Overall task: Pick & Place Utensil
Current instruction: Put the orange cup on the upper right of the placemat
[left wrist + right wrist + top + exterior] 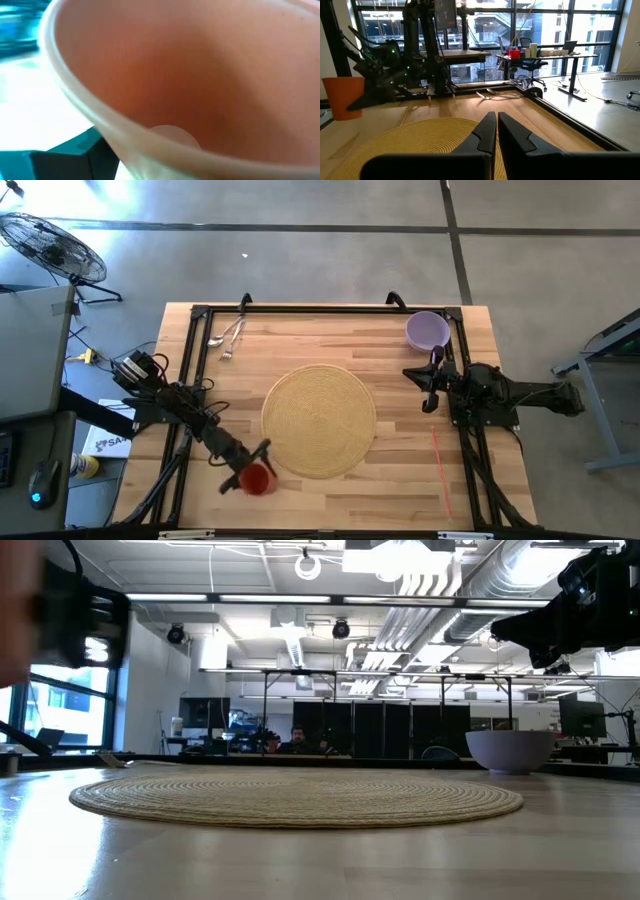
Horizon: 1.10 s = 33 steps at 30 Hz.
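An orange cup (258, 481) is held upright in the air near the table's near edge, left of the round woven placemat (318, 420). My left gripper (252, 466) holds it. The left wrist view is filled by the cup's inside (200, 75). The right wrist view shows the cup (340, 97) from the side. A fork and a spoon (228, 335) lie flat at the far left corner, untouched. My right gripper (432, 388) waits shut at the right, level, fingers together (496, 131). My left gripper holds the orange cup by its wall, below the rim (85, 107). One dark finger (65, 159) shows outside the wall; the cup hides the other. The fingers come about level from the table's far left. The cup stays upright; its bottom is clear of the table.
A purple bowl (428, 330) stands at the far right corner, also seen in the low view (510, 750). A black frame rail (320, 310) runs along the table's far edge. Bare wood lies around the placemat (300, 795).
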{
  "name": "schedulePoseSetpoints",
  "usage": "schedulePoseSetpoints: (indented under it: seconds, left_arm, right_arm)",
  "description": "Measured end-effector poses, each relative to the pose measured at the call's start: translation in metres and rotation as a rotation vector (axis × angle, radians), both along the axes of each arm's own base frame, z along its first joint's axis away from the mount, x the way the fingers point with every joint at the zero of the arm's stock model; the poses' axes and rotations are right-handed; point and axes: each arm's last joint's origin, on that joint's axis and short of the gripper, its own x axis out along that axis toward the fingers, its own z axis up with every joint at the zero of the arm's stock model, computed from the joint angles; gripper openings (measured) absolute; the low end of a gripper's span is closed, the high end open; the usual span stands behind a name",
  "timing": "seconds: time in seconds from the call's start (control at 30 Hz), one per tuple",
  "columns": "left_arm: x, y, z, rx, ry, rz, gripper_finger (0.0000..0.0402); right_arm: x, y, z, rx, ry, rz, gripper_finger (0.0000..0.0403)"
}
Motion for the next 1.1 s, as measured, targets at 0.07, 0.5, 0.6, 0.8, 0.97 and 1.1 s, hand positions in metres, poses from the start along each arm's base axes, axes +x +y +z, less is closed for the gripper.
schedulePoseSetpoints:
  seconds: [0.07,0.5,0.6,0.8,0.97,1.1]
  left_arm:
    - [0.005,0.000,0.003,0.014,-0.028,0.116,0.0292]
    - [0.030,-0.009,0.023,0.013,-0.076,0.303,0.0292]
    - [0.038,-0.002,0.026,-0.017,-0.063,0.363,0.0292]
    - [0.057,0.021,0.022,-0.045,0.028,0.485,0.0292]
    - [0.076,0.044,0.025,-0.024,0.060,0.604,0.0292]
    - [0.096,0.069,0.033,-0.022,0.067,0.705,0.0292]
  right_arm:
    - [0.000,0.000,0.000,0.000,0.000,0.000,0.0012]
    - [0.000,0.000,0.000,0.000,0.000,0.001,0.0012]
    - [0.000,0.000,0.000,0.000,0.000,0.000,0.0012]
    - [0.000,0.000,0.000,0.000,-0.001,0.000,0.0012]
    - [0.000,0.000,0.000,0.000,-0.001,0.000,0.0012]
    - [0.000,0.000,0.000,0.000,0.000,0.000,0.0012]
